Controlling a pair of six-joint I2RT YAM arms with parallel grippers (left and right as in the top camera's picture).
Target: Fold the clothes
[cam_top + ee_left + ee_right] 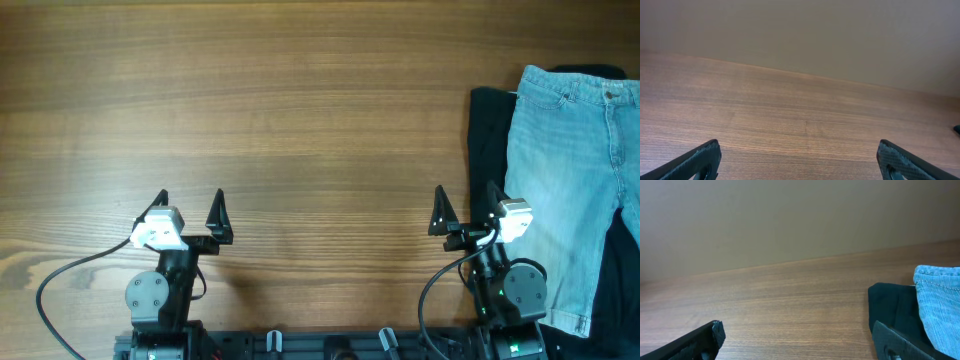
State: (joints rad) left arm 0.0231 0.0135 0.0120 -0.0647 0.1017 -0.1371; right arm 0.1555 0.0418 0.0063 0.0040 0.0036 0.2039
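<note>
Light blue denim shorts (567, 170) lie flat at the right edge of the table, waistband at the far end, one leg hem near the front edge. They rest on top of a plain black garment (489, 140). In the right wrist view the shorts (939, 305) and the black garment (892, 307) show at the right. My right gripper (466, 212) is open and empty, its right finger at the black garment's edge. My left gripper (190, 212) is open and empty over bare wood, far left of the clothes. In the wrist views both the left gripper (799, 162) and the right gripper (796, 340) hold nothing.
The wooden table (300, 120) spreads left and centre. The arm bases stand at the front edge, with a black cable (60, 285) looping from the left arm. A plain wall lies beyond the table's far edge in the wrist views.
</note>
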